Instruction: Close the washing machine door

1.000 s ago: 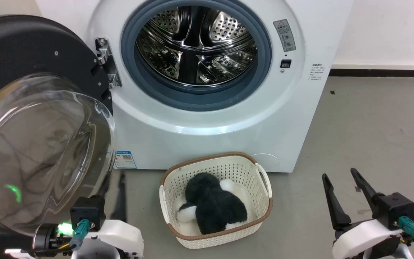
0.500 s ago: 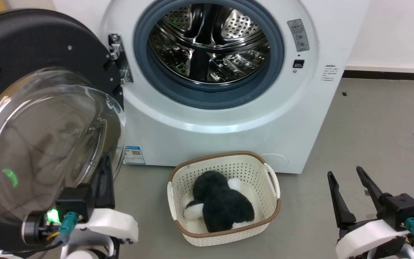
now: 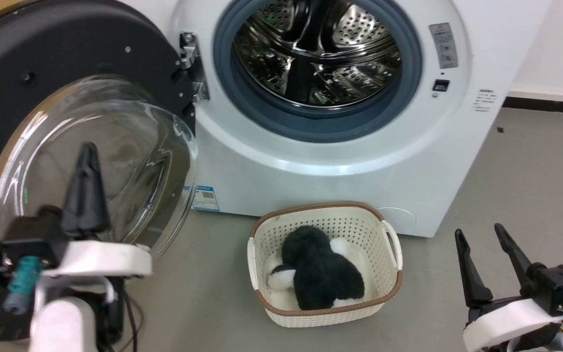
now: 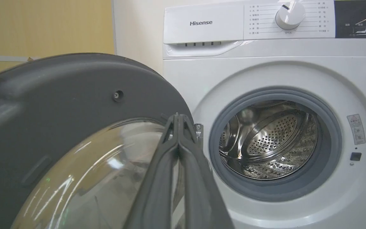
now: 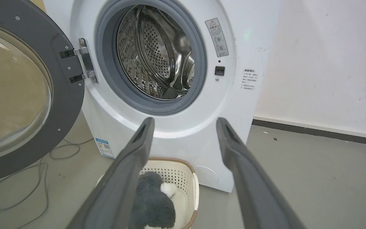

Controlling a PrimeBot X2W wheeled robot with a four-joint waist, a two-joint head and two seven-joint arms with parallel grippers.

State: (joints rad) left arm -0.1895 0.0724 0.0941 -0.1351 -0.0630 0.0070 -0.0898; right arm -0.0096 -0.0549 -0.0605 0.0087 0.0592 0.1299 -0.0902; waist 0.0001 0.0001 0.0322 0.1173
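Nothing done: washing machine door (image 3: 125, 132) wide open, left of the washing machine (image 3: 335, 186). Left hand (image 3: 86, 149) clenched, empty, before its glass (contact unclear); right hand (image 3: 478, 231) released, idle. Whole swing remains.

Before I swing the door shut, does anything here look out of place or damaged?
Nothing looks damaged, but a thin loose cable trails on the grey floor under the open round black-framed glass door, and a cream perforated basket holding a black-and-white plush toy sits just before the white washing machine.
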